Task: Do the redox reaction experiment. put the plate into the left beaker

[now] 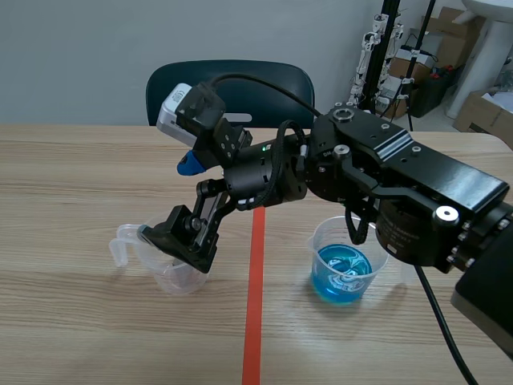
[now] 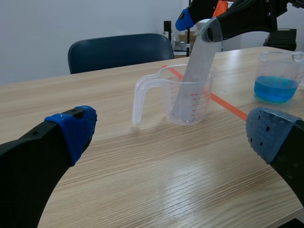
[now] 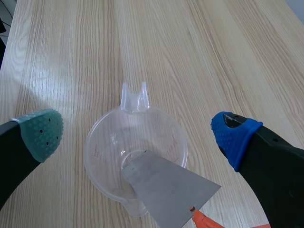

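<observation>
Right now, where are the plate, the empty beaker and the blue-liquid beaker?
plate [image 3: 166,190]: right wrist view, its flat grey face.
empty beaker [image 2: 139,99]: left wrist view, on its handle.
blue-liquid beaker [image 2: 279,64]: left wrist view, clear wall above liquid.

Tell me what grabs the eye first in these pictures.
The big black right arm reaches across the orange-red tape line to the clear beaker left of it. A grey plate leans in that beaker, its upper end by the open right gripper. The second beaker, holding bright blue liquid, stands right of the tape.
</observation>
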